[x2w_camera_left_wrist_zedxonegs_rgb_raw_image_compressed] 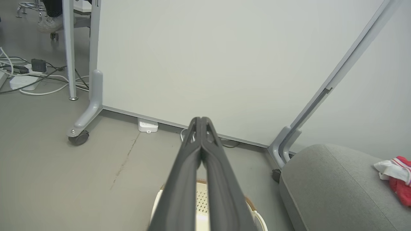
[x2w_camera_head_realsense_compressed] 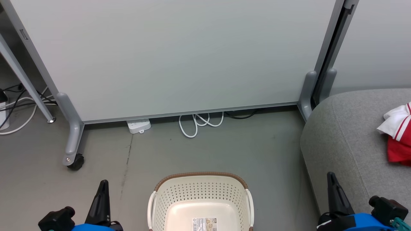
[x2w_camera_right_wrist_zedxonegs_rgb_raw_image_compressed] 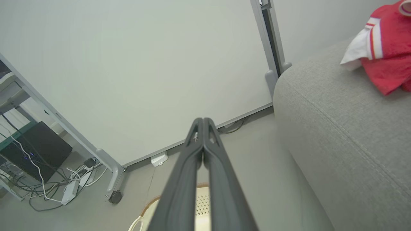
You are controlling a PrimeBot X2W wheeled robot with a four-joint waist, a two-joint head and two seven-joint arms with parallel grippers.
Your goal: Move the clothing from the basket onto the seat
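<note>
The cream perforated basket (x2w_camera_head_realsense_compressed: 200, 199) with a brown rim stands on the floor at the bottom middle, holding nothing but a paper label. Red clothing (x2w_camera_head_realsense_compressed: 399, 134) with white trim lies on the grey seat (x2w_camera_head_realsense_compressed: 346, 141) at the right edge; it also appears in both wrist views, as the clothing (x2w_camera_left_wrist_zedxonegs_rgb_raw_image_compressed: 396, 178) and the clothing (x2w_camera_right_wrist_zedxonegs_rgb_raw_image_compressed: 385, 48). My left gripper (x2w_camera_head_realsense_compressed: 103, 183) is shut, left of the basket, its fingertips meeting (x2w_camera_left_wrist_zedxonegs_rgb_raw_image_compressed: 201, 120). My right gripper (x2w_camera_head_realsense_compressed: 330, 175) is shut beside the seat's front, fingertips together (x2w_camera_right_wrist_zedxonegs_rgb_raw_image_compressed: 203, 121). Neither holds anything.
A large white wheeled partition (x2w_camera_head_realsense_compressed: 173, 54) stands behind the basket, with a castor foot (x2w_camera_head_realsense_compressed: 74, 160) at the left. A power strip (x2w_camera_head_realsense_compressed: 138, 125) and coiled white cable (x2w_camera_head_realsense_compressed: 199, 123) lie under its lower edge. More cables (x2w_camera_head_realsense_compressed: 16, 106) lie far left.
</note>
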